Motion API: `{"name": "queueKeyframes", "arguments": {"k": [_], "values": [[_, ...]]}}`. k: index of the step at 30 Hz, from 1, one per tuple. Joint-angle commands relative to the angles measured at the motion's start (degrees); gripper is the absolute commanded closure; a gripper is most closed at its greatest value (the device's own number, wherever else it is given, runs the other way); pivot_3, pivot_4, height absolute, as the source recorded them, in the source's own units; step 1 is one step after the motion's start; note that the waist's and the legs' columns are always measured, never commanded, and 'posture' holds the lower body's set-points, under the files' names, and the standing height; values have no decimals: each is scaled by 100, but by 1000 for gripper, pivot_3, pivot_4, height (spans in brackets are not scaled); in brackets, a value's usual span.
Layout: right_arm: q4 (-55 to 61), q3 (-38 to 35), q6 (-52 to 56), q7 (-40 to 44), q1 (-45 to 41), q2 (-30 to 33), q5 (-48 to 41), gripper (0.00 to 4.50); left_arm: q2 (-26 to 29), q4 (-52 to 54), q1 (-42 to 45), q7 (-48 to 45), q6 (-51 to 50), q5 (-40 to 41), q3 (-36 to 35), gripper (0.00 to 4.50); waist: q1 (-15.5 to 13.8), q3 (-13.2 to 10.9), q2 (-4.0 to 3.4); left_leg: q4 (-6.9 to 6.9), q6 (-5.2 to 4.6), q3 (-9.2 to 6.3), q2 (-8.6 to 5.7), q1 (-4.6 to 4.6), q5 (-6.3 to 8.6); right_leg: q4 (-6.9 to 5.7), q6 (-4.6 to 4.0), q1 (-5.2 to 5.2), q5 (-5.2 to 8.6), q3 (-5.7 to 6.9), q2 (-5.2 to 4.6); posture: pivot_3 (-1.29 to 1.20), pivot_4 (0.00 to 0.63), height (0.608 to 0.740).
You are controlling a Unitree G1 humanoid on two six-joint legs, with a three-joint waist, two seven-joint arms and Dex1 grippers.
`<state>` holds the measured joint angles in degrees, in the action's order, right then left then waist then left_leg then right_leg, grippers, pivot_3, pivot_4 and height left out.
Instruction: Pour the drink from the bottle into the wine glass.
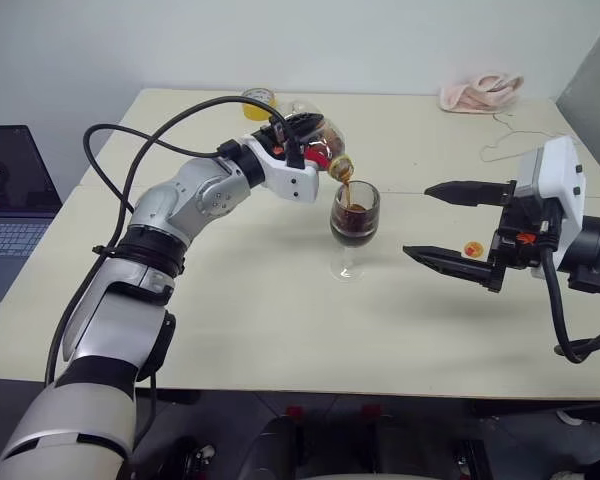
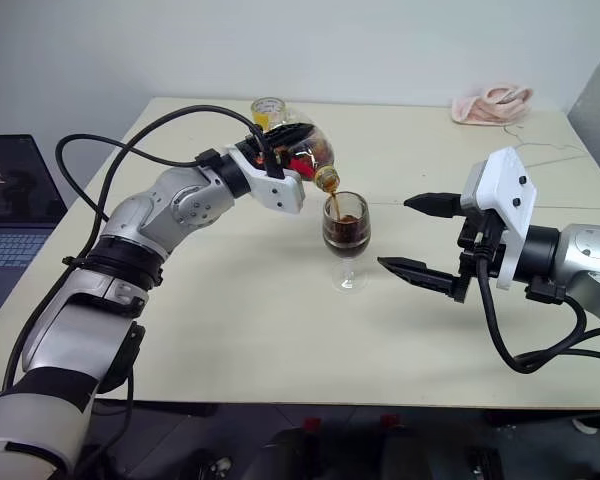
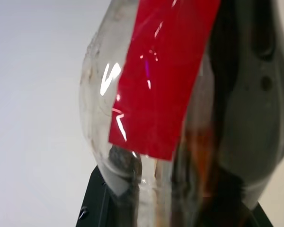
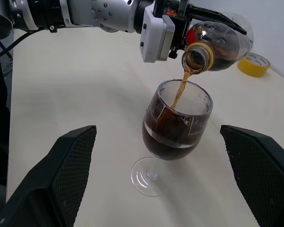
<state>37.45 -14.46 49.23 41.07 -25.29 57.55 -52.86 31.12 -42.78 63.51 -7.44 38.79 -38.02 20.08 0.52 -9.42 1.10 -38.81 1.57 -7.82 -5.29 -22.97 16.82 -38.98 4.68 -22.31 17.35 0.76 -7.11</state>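
My left gripper [image 1: 302,132] is shut on the bottle [image 1: 323,137], a squat clear one with a red strip [image 3: 165,80]. It holds the bottle tipped on its side above the table, mouth down over the wine glass [image 1: 354,226]. A thin stream of the dark brown drink [image 4: 179,92] runs from the uncapped mouth into the bowl, and the drink [image 2: 345,230] fills about half of it. The glass stands upright on the cream table [image 1: 240,300]. To the right of the glass, my right gripper [image 1: 416,221] is open and holds nothing, with its fingers [image 4: 61,175] either side of the glass at a distance.
A yellow tape roll [image 1: 259,103] lies behind the bottle at the table's far side. A pink cloth [image 1: 480,92] sits at the far right corner, with a thin wire [image 1: 510,140] near it. A small orange round thing [image 1: 472,249] lies by my right gripper. A laptop [image 1: 10,200] is off the left edge.
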Motion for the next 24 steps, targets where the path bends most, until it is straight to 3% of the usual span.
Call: {"name": "queueKeyframes", "arguments": {"k": [1,10,17,24], "values": [[74,-82,-105,-10,-41,2,7,0,-203,63,-9,-393,-270,912,-453,3375,0,0,0,-2,0,-2,1,-1,0,0,0,0,0,1,-1,0,150,740],[47,-60,-101,12,-44,15,29,0,-585,258,-211,-1271,-892,2276,-983,3375,66,0,0,-2,0,-3,1,-1,0,-1,0,-1,0,1,-2,0,150,740],[-43,43,-187,42,-20,-92,109,0,-1143,1114,-832,-1892,-2917,4211,-2073,3375,124,1,1,-5,0,-7,7,-2,0,-1,0,0,0,1,-4,0,150,740],[-139,14,-281,173,157,-145,188,0,-1241,2532,-2257,-1189,-4829,4838,-2842,3375,156,3,-1,-1,0,-7,21,2,0,-2,0,-1,0,-4,-3,0,150,740]]}}
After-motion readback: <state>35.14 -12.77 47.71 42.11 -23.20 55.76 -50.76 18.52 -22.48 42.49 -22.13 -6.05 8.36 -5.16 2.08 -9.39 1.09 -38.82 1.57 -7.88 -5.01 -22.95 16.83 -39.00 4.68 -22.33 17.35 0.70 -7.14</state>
